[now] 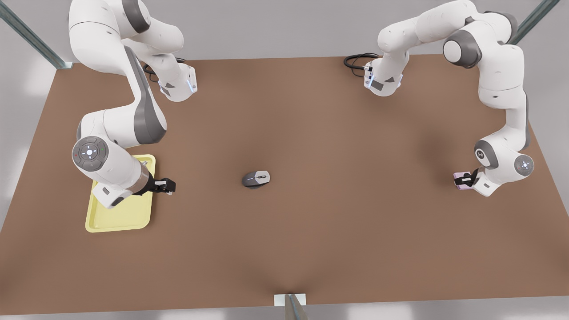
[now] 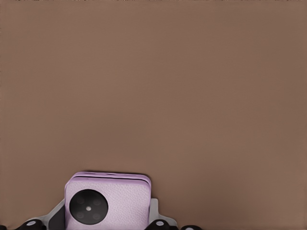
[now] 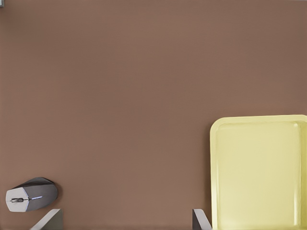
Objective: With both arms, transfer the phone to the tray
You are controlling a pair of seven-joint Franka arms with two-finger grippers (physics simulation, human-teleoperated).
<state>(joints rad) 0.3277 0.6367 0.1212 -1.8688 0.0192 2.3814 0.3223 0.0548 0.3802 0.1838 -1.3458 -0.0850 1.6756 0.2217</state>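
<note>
The pale pink phone (image 2: 115, 203), with a black round lens on its back, lies between the fingers of my left gripper (image 2: 108, 221). The grey pads press on both of its side edges. In the front view this gripper (image 1: 465, 180) and the phone (image 1: 459, 182) are low over the table at the front view's right. My right gripper (image 1: 169, 185) hangs open by the near-right edge of the pale yellow tray (image 1: 129, 218) at the front view's left. Its fingertips (image 3: 50, 219) stand wide apart over bare table, beside the tray (image 3: 259, 167).
A grey computer mouse (image 1: 256, 178) sits mid-table between the two arms, and it lies close to one right fingertip in the right wrist view (image 3: 31, 194). Black cables (image 1: 355, 60) lie at the table's far edge. A metal post (image 1: 291, 306) stands at the near edge.
</note>
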